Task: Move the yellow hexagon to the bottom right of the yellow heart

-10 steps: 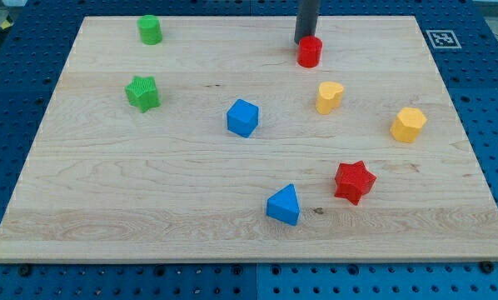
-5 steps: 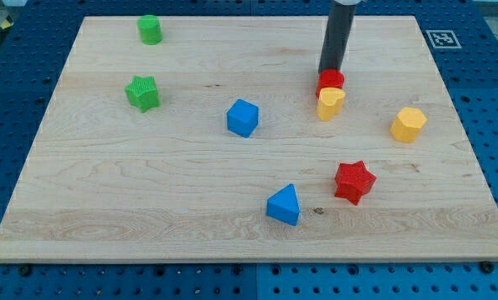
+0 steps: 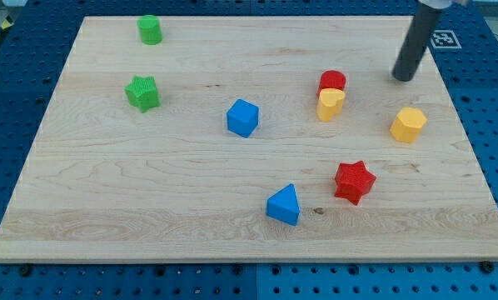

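Observation:
The yellow hexagon (image 3: 408, 124) lies at the board's right side. The yellow heart (image 3: 330, 104) lies to its left and slightly higher, with a red cylinder (image 3: 332, 82) touching its top edge. My tip (image 3: 403, 78) is just above the yellow hexagon, apart from it, and to the right of the red cylinder.
A red star (image 3: 353, 182) and a blue triangular block (image 3: 284, 205) lie toward the view's bottom. A blue cube (image 3: 242, 117) is at the centre. A green star (image 3: 142, 92) and a green cylinder (image 3: 150, 29) are at the upper left. The wooden board (image 3: 149, 208) has an edge near the hexagon's right.
The rod pushed the red cylinder down and right against the yellow heart. It then left it and moved right to above the yellow hexagon.

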Robot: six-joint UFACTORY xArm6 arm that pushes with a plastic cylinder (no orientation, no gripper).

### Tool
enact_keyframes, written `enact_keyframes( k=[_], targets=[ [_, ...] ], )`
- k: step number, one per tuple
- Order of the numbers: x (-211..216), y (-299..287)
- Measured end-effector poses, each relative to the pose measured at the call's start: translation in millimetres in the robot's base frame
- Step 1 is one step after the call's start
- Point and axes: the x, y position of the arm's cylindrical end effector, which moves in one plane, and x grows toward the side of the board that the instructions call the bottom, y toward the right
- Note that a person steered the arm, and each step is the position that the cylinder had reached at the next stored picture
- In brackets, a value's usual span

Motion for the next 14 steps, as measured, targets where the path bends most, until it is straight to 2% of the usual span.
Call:
enact_keyframes(
  k=[3, 6, 8, 10, 11, 14],
  targets=[
    [27.3, 51.8],
    [92.7, 78.4],
    [126.2, 54.1],
    [126.6, -21.0],
    [124.7, -31.9],
    [123.9, 4.0]
  ],
)
